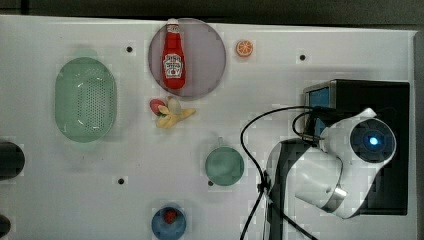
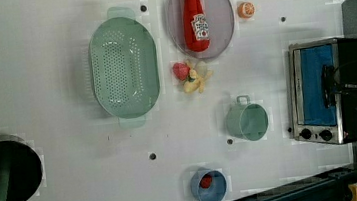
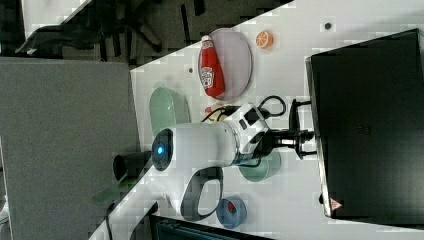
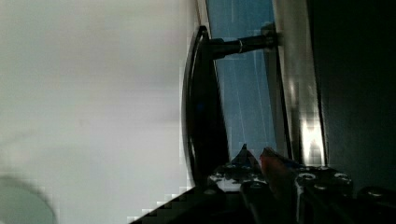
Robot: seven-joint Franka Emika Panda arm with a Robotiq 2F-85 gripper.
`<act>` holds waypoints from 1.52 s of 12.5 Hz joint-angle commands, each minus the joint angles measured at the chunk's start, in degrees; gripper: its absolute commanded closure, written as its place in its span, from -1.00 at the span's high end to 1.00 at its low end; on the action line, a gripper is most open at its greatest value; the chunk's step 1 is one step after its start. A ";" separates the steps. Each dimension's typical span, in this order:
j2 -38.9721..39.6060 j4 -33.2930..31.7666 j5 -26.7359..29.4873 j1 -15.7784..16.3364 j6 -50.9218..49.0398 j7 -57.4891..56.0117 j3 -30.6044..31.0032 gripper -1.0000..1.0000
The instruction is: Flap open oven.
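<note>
The gripper [image 3: 302, 136] sits at the oven's [image 2: 330, 90] door handle [image 4: 201, 112], its jaws narrowed to a slim gap; whether they actually pinch the dark bar cannot be told. In the wrist view the handle stands off the blue glass door [image 4: 243, 93] on a short post, with the silver frame just behind it, and the door lies flat against that frame.

The oven stands at the table's [image 1: 280, 75] edge on the top view's right, its back nearly flush with that edge and its door facing the open middle of the table. The arm [image 1: 345, 165] hangs over the oven's black top, a black cable [image 1: 250, 150] looping out over the table.

In front of the door there is bare table, then a green cup [image 1: 224, 165] near the middle. A blue bowl [image 1: 169, 222] sits at the near edge in the top view. A plate [image 1: 200, 55] with a ketchup bottle [image 1: 173, 57] and an orange slice [image 1: 244, 48] lie along the far edge, a green colander [image 1: 86, 99] well apart toward the top view's left.
</note>
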 commanded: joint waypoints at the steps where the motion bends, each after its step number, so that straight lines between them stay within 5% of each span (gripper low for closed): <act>1: -0.78 0.21 -0.15 0.11 -0.31 -2.22 0.63 -0.65; 6: -0.50 -0.36 -1.45 1.11 -0.56 -0.66 3.04 -0.65; 19: 8.33 -2.49 -29.73 8.51 -1.06 38.13 12.50 -0.65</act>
